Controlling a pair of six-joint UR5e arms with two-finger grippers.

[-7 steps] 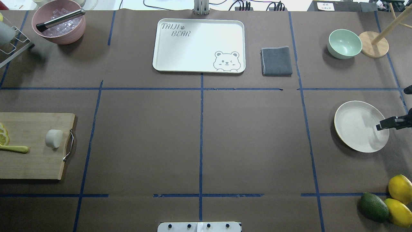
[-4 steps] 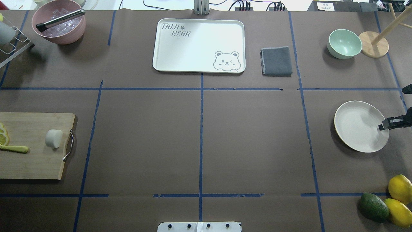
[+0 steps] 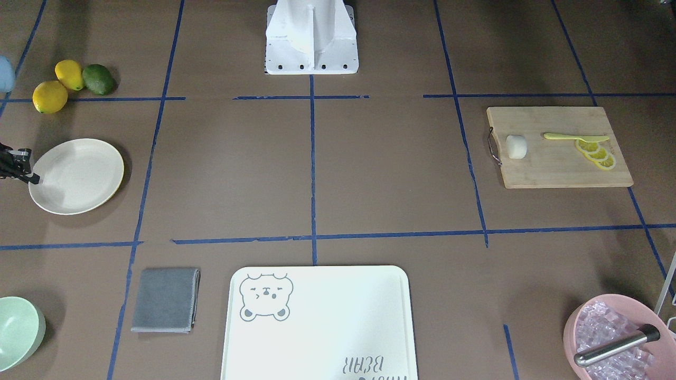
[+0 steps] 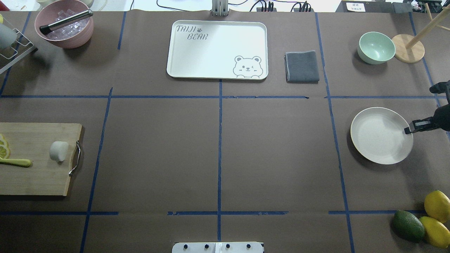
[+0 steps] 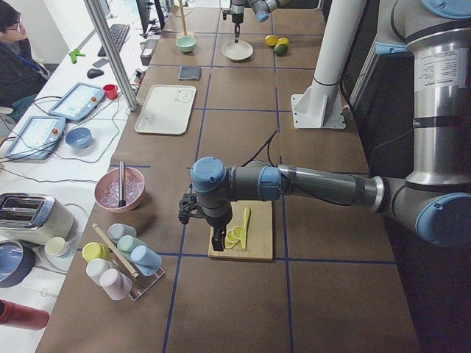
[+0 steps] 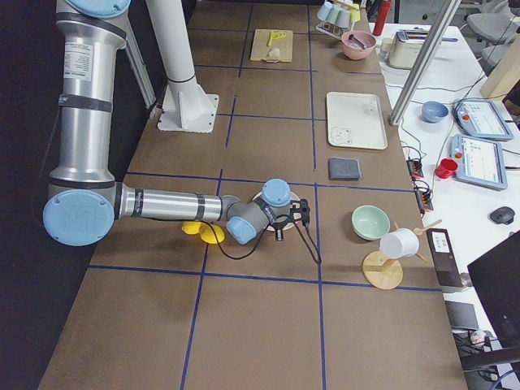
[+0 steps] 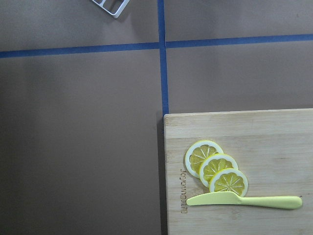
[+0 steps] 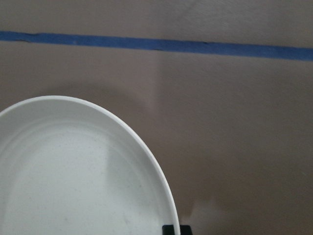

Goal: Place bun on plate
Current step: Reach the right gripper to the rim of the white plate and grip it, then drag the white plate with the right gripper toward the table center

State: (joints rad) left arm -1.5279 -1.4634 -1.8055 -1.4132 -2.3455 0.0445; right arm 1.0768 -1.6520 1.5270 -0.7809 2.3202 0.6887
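Finds plate (image 4: 379,138) further in toward ctr of table (image 4: 274,147) vs 0.6 s ago. In overhead view, sits further left & a touch higher, w/ left rim nearer blue tape line (image 4: 334,133) and a wider gap betw. right rim & view's right edge. Can't tell whether lifted or slid.

Brings right gripper (image 4: 407,130) along approx. same way, left & slightly up, fingertip lying over plate's right rim. Reaches a bit less far over plate's inside than 1.0 s ago.

Shows more of right arm (image 4: 442,118) at view's right edge: dark wrist now in frame above the finger, where only small black bits showed earlier.
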